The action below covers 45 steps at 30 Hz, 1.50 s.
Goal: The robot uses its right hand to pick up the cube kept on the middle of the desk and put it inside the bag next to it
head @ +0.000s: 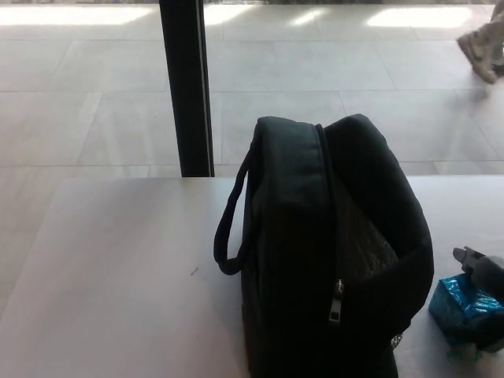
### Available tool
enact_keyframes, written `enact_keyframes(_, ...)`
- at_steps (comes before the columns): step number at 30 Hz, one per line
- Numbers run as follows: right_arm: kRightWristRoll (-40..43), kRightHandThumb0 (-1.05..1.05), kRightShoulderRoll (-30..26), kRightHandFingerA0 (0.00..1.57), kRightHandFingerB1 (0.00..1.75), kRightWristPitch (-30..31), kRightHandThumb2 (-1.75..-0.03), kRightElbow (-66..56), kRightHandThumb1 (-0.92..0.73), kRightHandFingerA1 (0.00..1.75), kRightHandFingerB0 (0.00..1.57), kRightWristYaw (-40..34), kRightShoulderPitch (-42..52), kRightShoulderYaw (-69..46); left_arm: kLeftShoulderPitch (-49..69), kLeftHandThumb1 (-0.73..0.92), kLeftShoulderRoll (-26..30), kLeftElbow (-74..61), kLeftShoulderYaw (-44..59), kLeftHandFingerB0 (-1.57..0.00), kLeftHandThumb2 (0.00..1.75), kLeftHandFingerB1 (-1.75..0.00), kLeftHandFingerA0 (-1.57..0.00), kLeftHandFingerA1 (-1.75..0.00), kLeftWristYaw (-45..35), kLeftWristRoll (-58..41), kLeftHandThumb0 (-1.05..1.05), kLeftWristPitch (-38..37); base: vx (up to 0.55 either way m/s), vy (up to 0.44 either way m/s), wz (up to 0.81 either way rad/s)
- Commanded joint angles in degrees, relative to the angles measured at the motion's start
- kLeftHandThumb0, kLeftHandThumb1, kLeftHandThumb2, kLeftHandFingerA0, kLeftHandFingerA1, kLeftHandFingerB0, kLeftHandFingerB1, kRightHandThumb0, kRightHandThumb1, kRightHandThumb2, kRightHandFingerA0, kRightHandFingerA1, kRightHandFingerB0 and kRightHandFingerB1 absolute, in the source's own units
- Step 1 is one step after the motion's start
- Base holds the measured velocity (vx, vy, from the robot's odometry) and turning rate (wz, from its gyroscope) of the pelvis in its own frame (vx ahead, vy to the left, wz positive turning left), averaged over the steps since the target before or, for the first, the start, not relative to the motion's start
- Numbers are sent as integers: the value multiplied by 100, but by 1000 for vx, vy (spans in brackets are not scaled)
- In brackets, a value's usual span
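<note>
From my remote station I see the black bag (331,252) standing upright on the pale surface (118,268), its zip open along the top and its carry handle (230,228) looped out on the left side. The blue cube (461,305) sits just right of the bag at the frame's right edge. The right hand (482,295) is at the cube, its dark fingers (471,258) closed around it. The left hand does not show. A dark post (186,87) stands behind the surface.
</note>
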Motion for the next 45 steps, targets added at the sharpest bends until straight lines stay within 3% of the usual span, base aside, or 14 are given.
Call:
enact_keyframes(1, -801, -25, -319, 61, 15, 447, -58, 44, -59, 127, 0, 1008, 12, 864, -132, 51, 122, 95, 29, -27, 89, -53, -34, -61, -58, -14, -63, 75, 0, 0, 0)
enact_keyframes(3, -1002, -24, -513, 56, 20, 466, -58, -24, -62, 114, 0, 1150, 31, 1088, -120, 52, 127, 69, 21, -27, 89, -53, -33, -61, -60, -1, -62, 70, 0, 0, 0)
enact_keyframes(4, -1208, -28, -622, 58, 17, 380, -82, -13, -51, 99, 3, 1158, 32, 1254, -108, 53, 140, 62, -14, -27, 90, -53, -34, -61, -53, 46, -63, 16, 0, 0, 0)
enact_keyframes(6, -1398, -23, -764, 69, 27, 294, -63, -65, -70, 117, 10, 1028, 119, 1369, -124, 53, 147, 120, -37, -27, 91, -53, -35, -61, -54, 76, -63, -33, 0, 0, 0)
enact_keyframes(9, -1648, -21, -907, 62, 34, -76, -63, 77, -69, 145, 28, 747, 164, 1559, -112, 53, 180, 120, -31, -29, 90, -54, -35, -61, -54, 82, -63, -19, 0, 0, 0)
enact_keyframes(10, -1724, -28, -943, 67, 47, -207, -64, 107, -75, 155, 53, 510, 228, 1563, -117, 53, 181, 125, -23, -29, 90, -54, -32, -60, -73, 63, -62, 0, 0, 0, 0)
enact_keyframes(14, -1756, -29, -909, 71, 58, -492, -66, 190, -83, 163, 66, -123, 437, 1387, -108, 52, 192, 103, -16, -28, 90, -53, -33, -60, -73, 48, -62, 61, 0, 0, 0)
enact_keyframes(30, -1471, -29, -590, 85, 55, -2256, -79, 159, -71, 145, 75, -1526, 1044, -28, -14, 54, 267, 64, -81, -28, 91, -53, -32, -59, -105, 144, -61, -37, 0, 0, 0)
enact_keyframes(31, -1401, -27, -566, 88, 85, -2454, -87, 171, -64, 161, 82, -1803, 1085, -198, -45, 52, 251, 109, -40, -27, 89, -53, -28, -58, -136, 82, -61, 25, 0, 0, 0)
enact_keyframes(32, -1380, -25, -549, 84, 123, -2555, -90, 184, -71, 175, 67, -1923, 1105, -283, -57, 52, 247, 127, -27, -27, 89, -53, -29, -58, -148, 62, -60, 46, 0, 0, 0)
enact_keyframes(33, -1340, -26, -543, 86, 98, -2587, -88, 176, -66, 171, 77, -1935, 1098, -378, -71, 52, 240, 147, -26, -29, 89, -54, -30, -59, -127, 70, -62, 50, 0, 0, 0)
enact_keyframes(35, -1289, -26, -524, 86, 98, -2652, -88, 169, -66, 171, 77, -1950, 1091, -536, -95, 52, 226, 180, -15, -29, 89, -54, -30, -59, -100, 67, -62, 71, 0, 0, 0)
enact_keyframes(39, -951, -23, -400, 86, 156, -2752, -94, 28, -65, 175, 70, -2129, 891, -1263, -49, 53, 277, 89, -33, -27, 89, -53, -30, -58, -96, 114, -61, 37, 0, 0, 0)
enact_keyframes(45, -602, -17, -273, 83, 147, -2723, -87, 42, -63, 173, 71, -1833, 246, -2160, -13, 54, 317, 135, -72, -31, 90, -54, -31, -59, -127, 155, -64, -72, 0, 0, 0)
